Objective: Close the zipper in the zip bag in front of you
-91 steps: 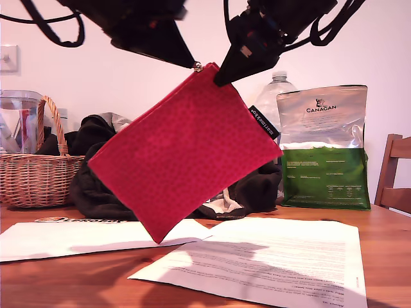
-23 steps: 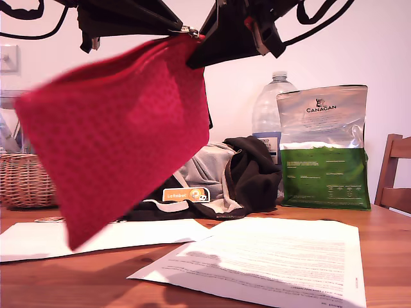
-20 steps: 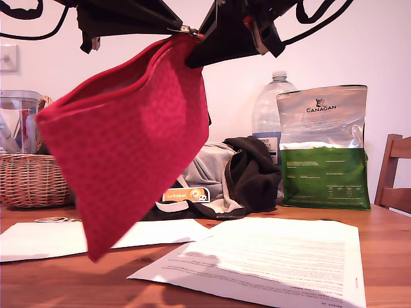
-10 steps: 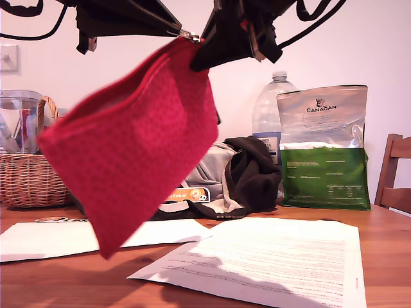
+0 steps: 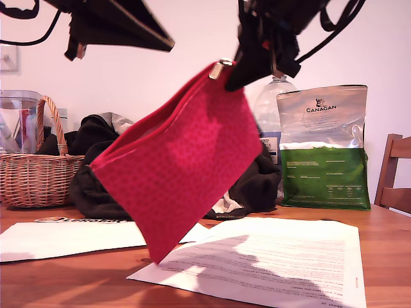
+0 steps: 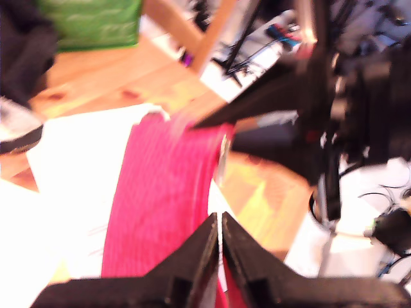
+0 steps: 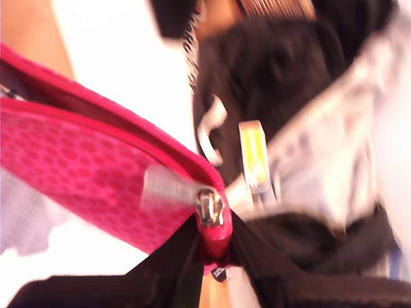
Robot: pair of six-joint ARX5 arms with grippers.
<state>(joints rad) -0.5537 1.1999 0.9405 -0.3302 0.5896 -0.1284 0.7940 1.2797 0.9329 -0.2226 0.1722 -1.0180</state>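
one corner is all that holds the flat red-pink fabric zip bag (image 5: 183,160) now: my second gripper (image 7: 215,253) is clamped on the end beside the small silver zipper slider (image 7: 209,208), while my first gripper (image 6: 220,234), half a second ago pinched at that same corner, has let go and drawn back from the bag, its jaws pressed together on nothing. the bag hangs tilted above the white printed paper sheet (image 5: 282,260), well clear of it. judging by the slider sitting at the held end, the red zipper (image 7: 122,128) looks run along its length, so the closing seems about done.
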